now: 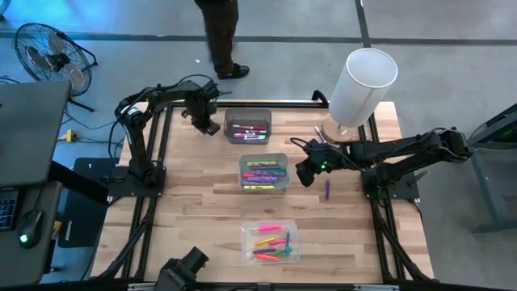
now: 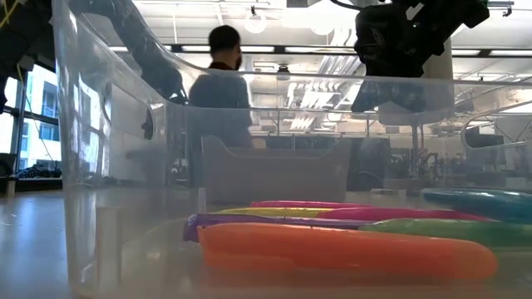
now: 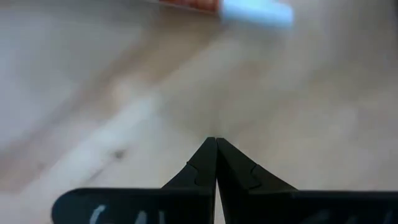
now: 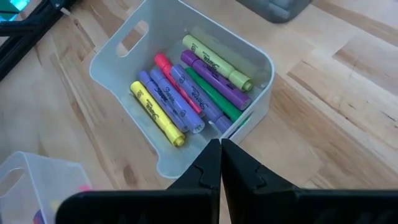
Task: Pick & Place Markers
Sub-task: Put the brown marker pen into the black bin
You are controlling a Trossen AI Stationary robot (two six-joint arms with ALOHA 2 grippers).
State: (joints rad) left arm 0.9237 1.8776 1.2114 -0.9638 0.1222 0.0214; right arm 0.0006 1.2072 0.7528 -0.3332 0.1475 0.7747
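Observation:
Markers lie in three bins down the table's middle. The far dark bin [image 1: 248,127] holds red and pink markers. The middle pale bin [image 1: 264,171] [image 4: 124,46] holds yellow, purple, green and pink markers [image 4: 186,93]. The near clear bin [image 1: 271,242] holds orange, pink and green ones [image 2: 332,249]. One purple marker [image 1: 328,189] lies alone on the wood. My right gripper [image 1: 305,174] [image 4: 221,142] is shut and empty, raised just right of the middle bin. My left gripper [image 1: 212,125] [image 3: 216,140] is shut and empty, left of the dark bin, over bare wood.
A tall white cylinder [image 1: 361,85] stands at the table's far right corner. A blurred orange-and-pale object [image 3: 249,9] lies beyond my left fingers. A person [image 1: 220,36] [image 2: 220,83] stands past the far edge. Bare wood lies left of the bins and right of the lone marker.

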